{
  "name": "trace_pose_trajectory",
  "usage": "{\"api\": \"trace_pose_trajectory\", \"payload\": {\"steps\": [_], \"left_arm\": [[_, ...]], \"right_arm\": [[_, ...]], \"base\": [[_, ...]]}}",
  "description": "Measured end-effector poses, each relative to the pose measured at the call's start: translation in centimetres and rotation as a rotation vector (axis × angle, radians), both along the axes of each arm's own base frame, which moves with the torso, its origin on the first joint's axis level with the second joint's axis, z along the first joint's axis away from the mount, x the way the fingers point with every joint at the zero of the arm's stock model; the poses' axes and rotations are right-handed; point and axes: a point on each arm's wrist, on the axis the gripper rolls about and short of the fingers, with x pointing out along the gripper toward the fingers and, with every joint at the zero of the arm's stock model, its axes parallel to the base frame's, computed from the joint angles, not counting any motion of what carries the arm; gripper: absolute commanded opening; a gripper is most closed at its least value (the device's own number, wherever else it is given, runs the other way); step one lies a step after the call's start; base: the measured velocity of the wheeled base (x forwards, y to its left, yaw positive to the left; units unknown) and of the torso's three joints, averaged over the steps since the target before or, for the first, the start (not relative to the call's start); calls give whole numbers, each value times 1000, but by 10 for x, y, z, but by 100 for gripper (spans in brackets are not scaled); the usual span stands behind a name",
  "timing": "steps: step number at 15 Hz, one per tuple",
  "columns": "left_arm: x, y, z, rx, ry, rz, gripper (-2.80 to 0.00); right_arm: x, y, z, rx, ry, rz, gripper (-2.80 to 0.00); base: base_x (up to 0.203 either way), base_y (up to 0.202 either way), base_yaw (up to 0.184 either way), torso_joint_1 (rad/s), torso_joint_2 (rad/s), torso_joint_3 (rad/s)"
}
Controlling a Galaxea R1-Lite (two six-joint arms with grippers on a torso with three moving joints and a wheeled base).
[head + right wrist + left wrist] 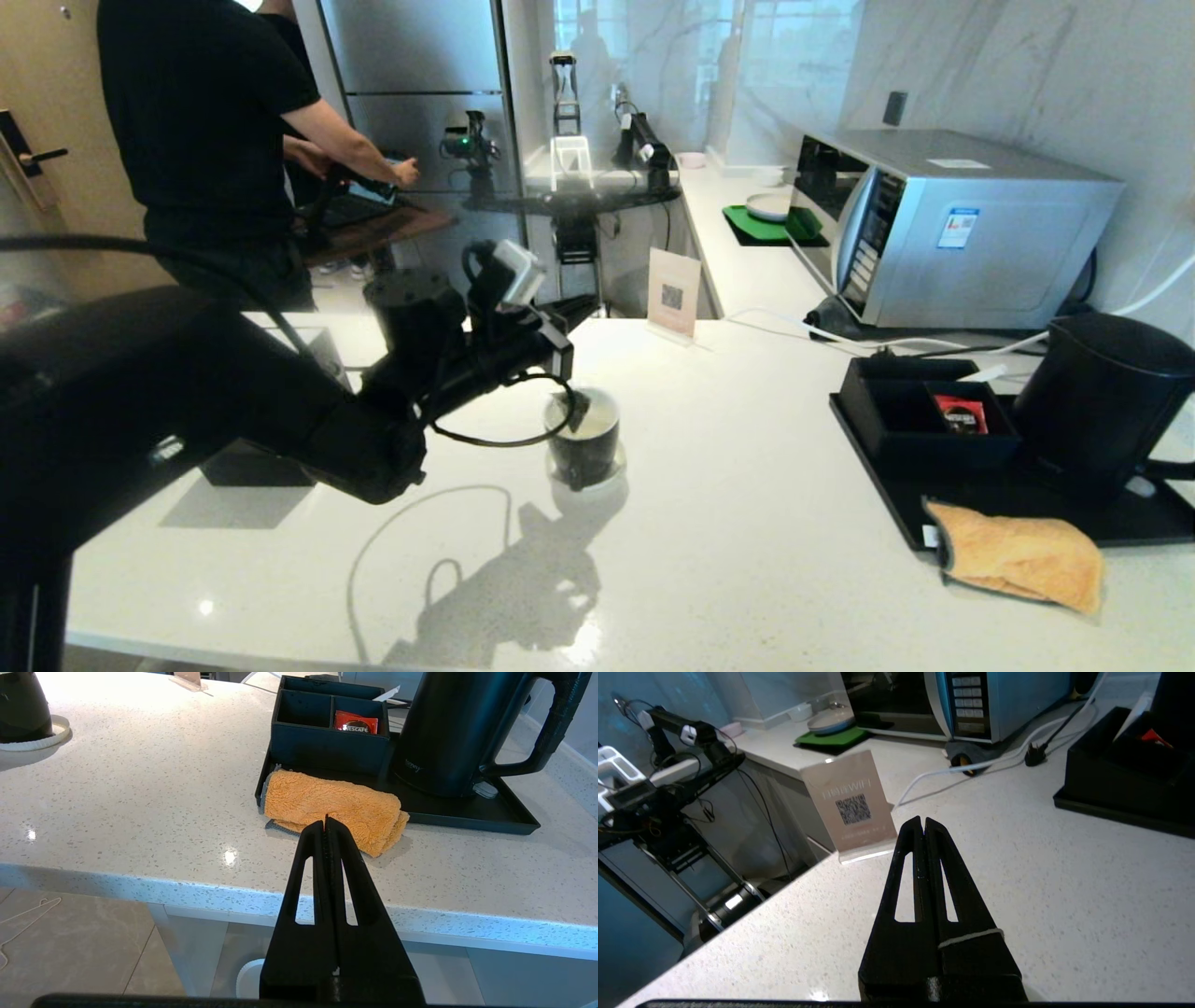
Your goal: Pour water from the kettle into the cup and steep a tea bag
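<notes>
The left gripper (923, 823) is seen with its fingers (909, 858) pressed flat together, and a thin white string (971, 938) is caught across one finger near its base. In the head view this gripper (571, 329) hangs above and just beside the rim of the cup (585, 446), so the cup lies below the fingertips and slightly toward the robot's right. A dark shape with a pale thread at the cup's rim is judged to be the tea bag (576, 407), hanging at the cup's mouth; whether the string runs on to it cannot be told. The cup stands upright on a white coaster (43, 738) on the pale surface (747, 523).

The right gripper (325, 823) is held above the surface's near edge with its fingers likewise clenched on nothing. Beyond it lie an orange cloth (331, 807) and the kettle (460, 728), upright on a black tray (509, 812), its handle turned away from the cup. The left arm is plainly the nearer one to the cup, and any lift or dip of the bag is judged to depend on that vertical line over the cup's mouth
</notes>
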Motion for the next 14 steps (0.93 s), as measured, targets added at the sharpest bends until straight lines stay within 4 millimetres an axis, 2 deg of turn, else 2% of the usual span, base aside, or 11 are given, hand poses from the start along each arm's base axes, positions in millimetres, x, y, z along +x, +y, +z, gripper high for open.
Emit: {"api": "trace_pose_trajectory", "payload": {"steps": [3,9,14], "left_arm": [[-4,2,-19,21,30,2,-280],[1,0,-56,47,63,5,-280],[4,-1,-65,52,77,2,-280]], "right_arm": [[0,0,0,0,0,0,-280],[0,0,0,0,0,0,-280],[0,0,0,0,0,0,-280]], "base": [[0,0,0,0,0,0],[0,0,0,0,0,0],[0,0,0,0,0,0]]}}
